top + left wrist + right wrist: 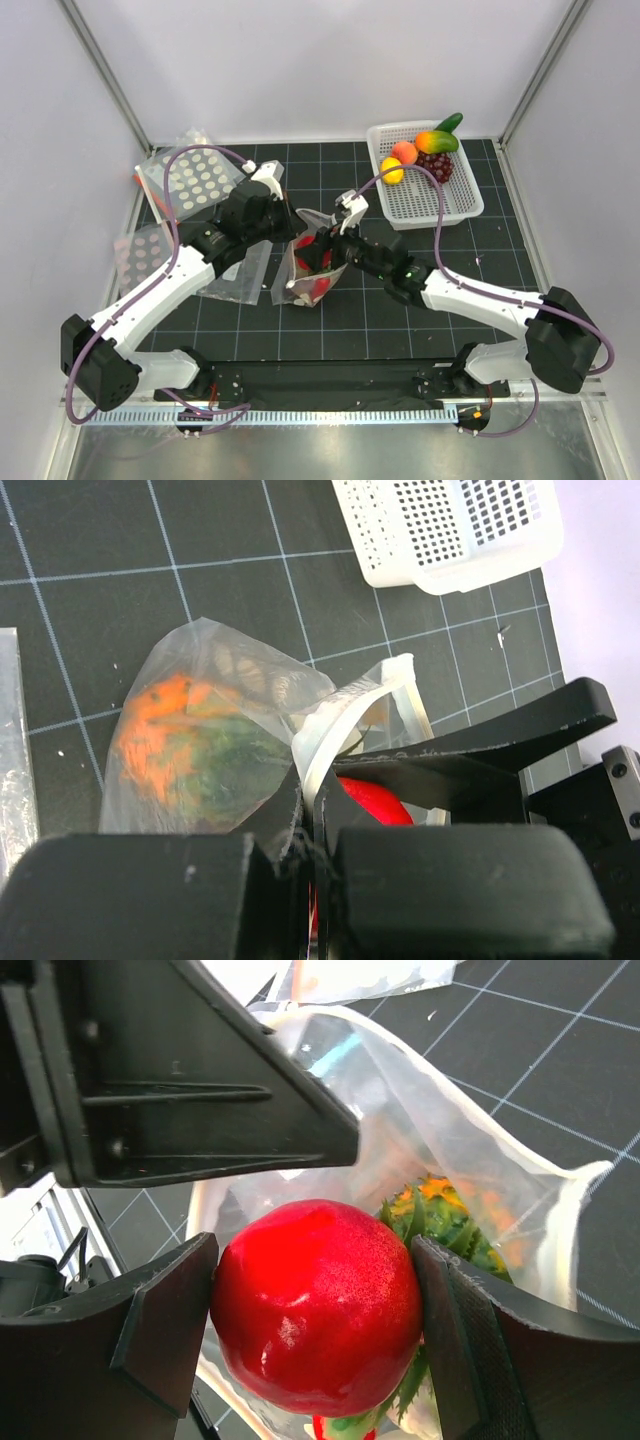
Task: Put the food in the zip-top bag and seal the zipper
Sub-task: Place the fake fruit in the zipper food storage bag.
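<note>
While pinching rim of transparent plastic bag [200, 730] in closed left claw [315, 845], grips glossy round red fruit [318, 1305] in right claw [315, 1312] at bag mouth.

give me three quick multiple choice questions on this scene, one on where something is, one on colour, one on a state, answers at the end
1. Where is the round red fruit?
A. balanced on the left arm
B. between the right fingers, at the mouth of the zip-top bag
C. alone in a far corner

2. Which colours show through the bag wall in the left wrist view?
A. blue and white
B. orange and green
C. purple and black

3. How are the left fingers?
A. wide open, holding nothing
B. open around the red fruit
C. shut on the bag's edge

Answers:
1 B, a right finger presses each side of the fruit.
2 B, the pineapple inside shows orange and green.
3 C, bag plastic is pinched between them.
</note>
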You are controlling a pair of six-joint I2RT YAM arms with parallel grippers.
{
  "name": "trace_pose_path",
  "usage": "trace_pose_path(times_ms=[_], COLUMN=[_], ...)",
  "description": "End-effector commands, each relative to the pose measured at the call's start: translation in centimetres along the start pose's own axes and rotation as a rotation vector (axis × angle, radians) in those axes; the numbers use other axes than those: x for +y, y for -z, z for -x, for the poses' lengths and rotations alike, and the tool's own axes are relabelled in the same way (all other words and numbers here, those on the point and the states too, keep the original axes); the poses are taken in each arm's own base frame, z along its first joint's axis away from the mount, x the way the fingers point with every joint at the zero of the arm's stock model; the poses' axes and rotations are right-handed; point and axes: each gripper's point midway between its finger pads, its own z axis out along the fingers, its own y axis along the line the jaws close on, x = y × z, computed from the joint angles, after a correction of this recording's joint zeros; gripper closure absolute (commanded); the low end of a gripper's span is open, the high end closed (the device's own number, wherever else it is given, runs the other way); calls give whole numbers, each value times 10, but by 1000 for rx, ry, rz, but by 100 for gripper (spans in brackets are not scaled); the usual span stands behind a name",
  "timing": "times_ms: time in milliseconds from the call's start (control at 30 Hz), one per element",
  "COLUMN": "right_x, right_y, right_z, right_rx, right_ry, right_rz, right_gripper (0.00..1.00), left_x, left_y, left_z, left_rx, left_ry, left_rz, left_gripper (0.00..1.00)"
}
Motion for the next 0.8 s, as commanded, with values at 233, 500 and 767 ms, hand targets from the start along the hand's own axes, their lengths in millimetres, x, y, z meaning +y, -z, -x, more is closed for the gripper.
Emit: trace_pose_path(times_ms=[233,500,767], right_x=[-1,-21,-26], right_y=[12,23,42], right_z=[30,40,56], right_rx=[-105,-87,-109], right_ry=[35,-14,-20], right_rz=[-69,-233,-297], right_gripper=[8,8,13], left_x=[-4,-1,2], left_y=[5,3,-1], left_z=[21,20,19], left_rx=[-64,-58,-45], left_ry=[-9,-3,6], left_rz=[17,29,38], left_gripper=[98,99,99])
